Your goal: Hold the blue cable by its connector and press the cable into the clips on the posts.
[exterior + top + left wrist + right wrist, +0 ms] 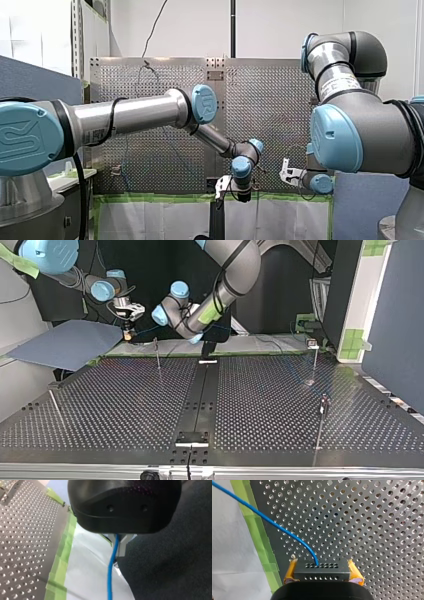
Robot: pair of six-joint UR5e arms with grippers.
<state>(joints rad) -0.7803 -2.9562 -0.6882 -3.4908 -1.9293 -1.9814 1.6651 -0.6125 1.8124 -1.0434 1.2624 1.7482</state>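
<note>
At the top view's left, my right gripper (129, 333) hangs over the far edge of the table (125, 405), just beyond a grey-blue board (65, 342). Its own wrist view shows it clamped. The two yellow pads (291, 572) press on either end of a black connector (322, 570), a block with rows of small holes, and there is no gap on either side. The blue cable (274, 523) leaves the middle of the connector, bends and runs off over the strip of green tape (259, 542) along the table's edge.

In the top view the cable shows as a thin blue line from that gripper toward my left gripper (206, 346). On the way it passes behind the first post (158, 356), a thin rod near the far edge with a small clip on top. I cannot tell whether the cable touches that clip.

My left gripper is black and stands at the middle of the far edge. In its wrist view the metal fingers (123, 546) are drawn close on the cable, which comes out between them and hangs down over a white sheet (87, 575).

Further right in the top view stand the second post (314, 357) and, nearer the camera, the third post (322, 415), each with a small clip on top. A faint bluish line crosses the table by the second post, too thin to tell if it is the cable.
</note>
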